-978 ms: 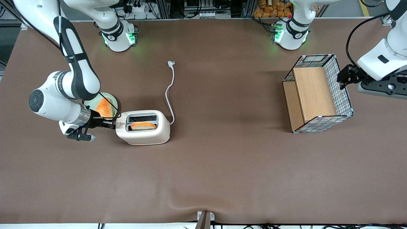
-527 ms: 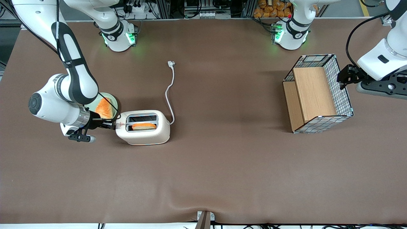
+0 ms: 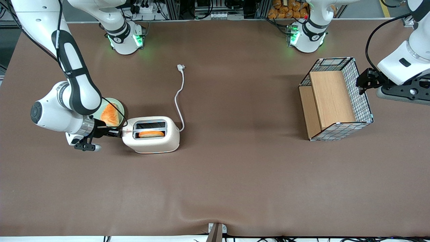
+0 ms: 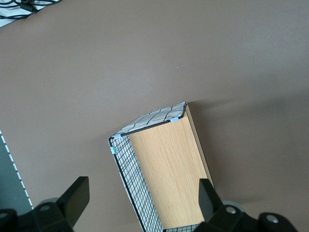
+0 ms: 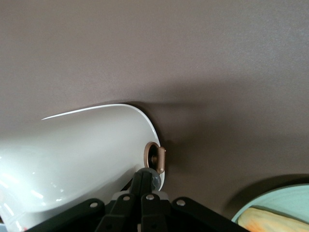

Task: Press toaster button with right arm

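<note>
One risk stands out: the tool [image 3: 118, 132], fingers pinched together with nothing held, sits on the toaster button [image 5: 152, 179] at the narrow end of the toaster [image 3: 151, 134]; if the push goes sideways instead of down, I judge the tip could slide off or shove the toaster along the tabletop [image 3: 235, 174]. It lies near the working arm's end, beside a green plate [image 3: 120, 105], long axis toward the parked arm's end, button end facing the tool.
</note>
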`<action>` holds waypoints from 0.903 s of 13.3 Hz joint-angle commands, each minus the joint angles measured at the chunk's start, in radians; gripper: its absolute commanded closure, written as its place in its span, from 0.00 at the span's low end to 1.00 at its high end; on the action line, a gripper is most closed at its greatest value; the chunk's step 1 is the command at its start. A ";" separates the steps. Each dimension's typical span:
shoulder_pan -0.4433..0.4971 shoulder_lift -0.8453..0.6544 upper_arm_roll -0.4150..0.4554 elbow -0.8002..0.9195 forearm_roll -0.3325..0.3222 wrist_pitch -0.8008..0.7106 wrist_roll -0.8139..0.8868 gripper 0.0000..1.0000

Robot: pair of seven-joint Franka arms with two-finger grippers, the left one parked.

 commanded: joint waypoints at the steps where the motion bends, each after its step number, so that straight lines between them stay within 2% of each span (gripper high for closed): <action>1: -0.017 0.038 0.010 -0.005 0.026 0.014 -0.042 1.00; 4: -0.019 0.049 0.010 -0.003 0.063 0.021 -0.090 1.00; 8: -0.020 0.025 0.003 0.040 0.058 -0.040 -0.076 1.00; 10: -0.019 0.009 -0.022 0.092 0.037 -0.135 -0.041 1.00; 11: -0.017 -0.006 -0.034 0.121 0.006 -0.182 -0.029 1.00; 12: -0.019 -0.020 -0.039 0.161 -0.055 -0.230 0.000 1.00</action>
